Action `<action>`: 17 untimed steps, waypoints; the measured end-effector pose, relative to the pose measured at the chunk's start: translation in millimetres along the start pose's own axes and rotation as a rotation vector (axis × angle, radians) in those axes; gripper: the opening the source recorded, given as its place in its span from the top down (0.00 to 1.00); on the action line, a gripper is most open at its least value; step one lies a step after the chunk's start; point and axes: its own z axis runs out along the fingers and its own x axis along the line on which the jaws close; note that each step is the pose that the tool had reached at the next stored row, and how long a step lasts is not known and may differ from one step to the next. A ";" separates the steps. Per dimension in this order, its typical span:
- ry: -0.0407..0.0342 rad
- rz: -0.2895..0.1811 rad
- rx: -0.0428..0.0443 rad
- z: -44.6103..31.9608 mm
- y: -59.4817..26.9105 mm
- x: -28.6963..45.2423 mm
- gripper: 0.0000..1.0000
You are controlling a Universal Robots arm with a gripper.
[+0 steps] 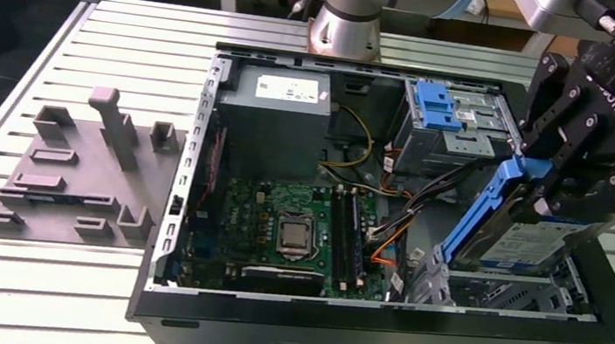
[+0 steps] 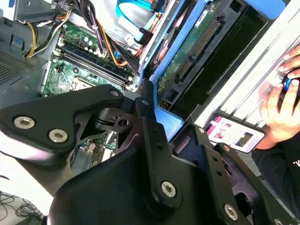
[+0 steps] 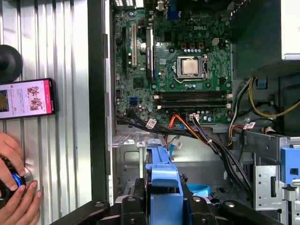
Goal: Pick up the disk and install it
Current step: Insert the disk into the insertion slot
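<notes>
The disk, silver-grey with a blue-and-white label and a blue frame, hangs tilted and on edge over the metal drive bay in the near corner of the open computer case, at the exterior view's right. My gripper is shut on the disk's upper end. In the second wrist view the disk shows its green circuit-board underside beyond the gripper. In the first wrist view the disk's blue frame stands between the black fingers, above the bay floor.
Inside the case lie the motherboard, a grey power supply box, a blue latch strip and loose cables. A grey fixture sits on the slatted table. A person's hands and a phone are beside the case.
</notes>
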 end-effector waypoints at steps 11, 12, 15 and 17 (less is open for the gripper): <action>-0.0010 0.000 -0.0368 -1.5 -2.7 -0.1 0.64; -0.0015 0.000 -0.0369 -0.9 -2.9 -0.1 0.64; -0.0030 0.000 -0.0370 0.9 -3.2 -0.1 0.64; -0.0043 0.000 -0.0370 1.9 -3.5 -0.2 0.64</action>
